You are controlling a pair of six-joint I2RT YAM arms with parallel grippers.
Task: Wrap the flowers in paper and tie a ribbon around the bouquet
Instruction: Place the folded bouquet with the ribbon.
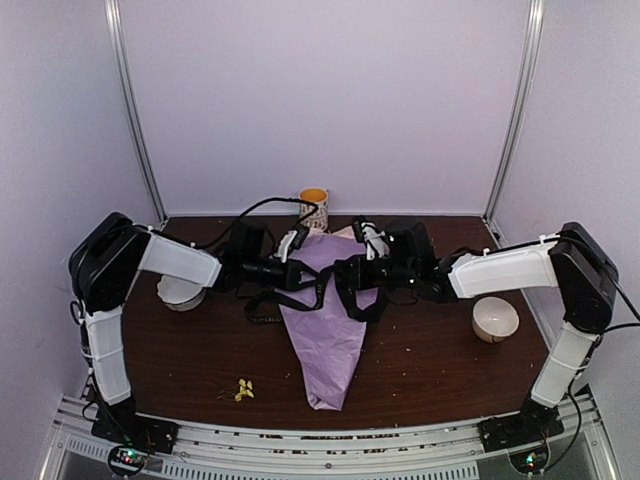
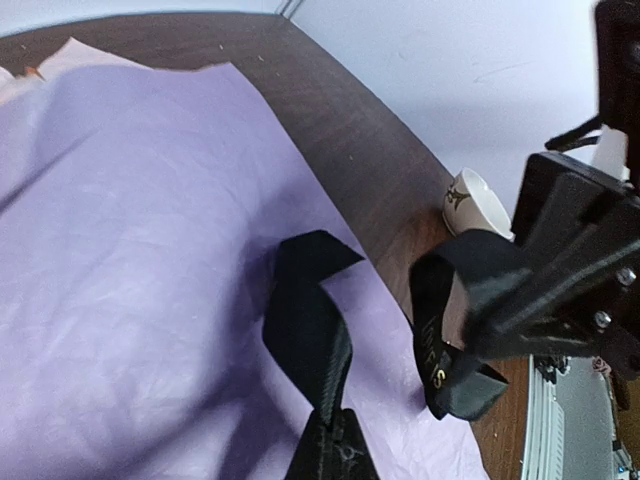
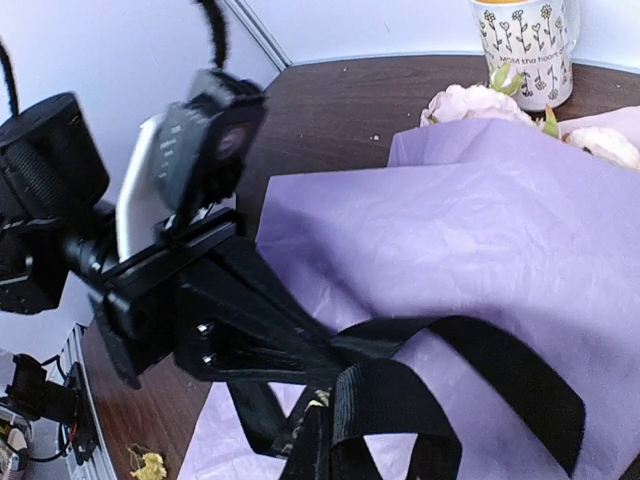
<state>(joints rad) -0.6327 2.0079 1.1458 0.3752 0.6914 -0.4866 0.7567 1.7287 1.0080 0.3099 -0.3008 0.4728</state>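
Dark table (image 1: 430, 370), pale walls (image 1: 330, 100); left tool (image 1: 303, 272) and right tool (image 1: 347, 271) clamped on ribbon (image 3: 500, 375) over bouquet (image 1: 325, 345)

The bouquet (image 1: 325, 335) lies at the middle of the dark table (image 1: 430, 370). It is a lilac paper cone with its narrow tip toward 6 o'clock and its wide end toward 12, where pale flowers (image 1: 345, 233) just show. The left gripper (image 1: 305, 272) reaches in from 9 o'clock and the right gripper (image 1: 352, 270) from 3 o'clock, and they come close together above the cone's upper half. The black ribbon (image 1: 362, 305) hangs from them in loops across the paper. A patterned mug (image 1: 314, 207) stands at 12 o'clock by the back wall. One white bowl (image 1: 182, 292) sits at 9 o'clock, under the left arm, and another bowl (image 1: 495, 320) sits at 3 o'clock. Loose yellow blossoms (image 1: 243, 390) lie at 7 o'clock.
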